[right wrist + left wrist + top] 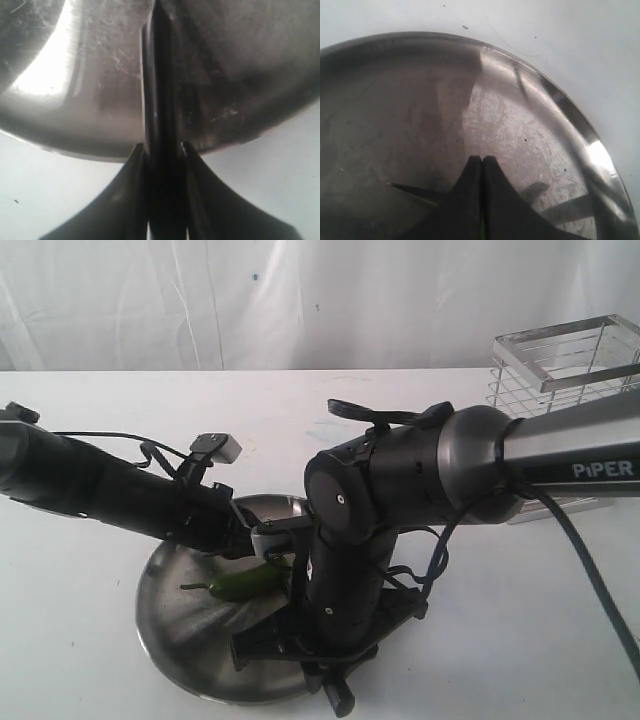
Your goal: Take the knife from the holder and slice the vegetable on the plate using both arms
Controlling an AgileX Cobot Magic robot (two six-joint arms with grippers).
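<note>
Exterior view: a slender, glossy green chili [240,585] with a thin stem lies on the round, shallow steel plate [165,615], whose surface is scuffed and reflective. The plate rests on a matte white table [100,420]. The square chrome wire holder [565,365] stands well apart at the table's far right.

The left gripper [482,159] has its tapered black fingers pressed flat together over the plate, at the chili's end away from the stem. A thin green line shows between them, but I cannot tell whether anything is pinched.

The right gripper [163,150] is clenched on the knife [160,75], a slim dark bar running out across the plate's shiny rim.
</note>
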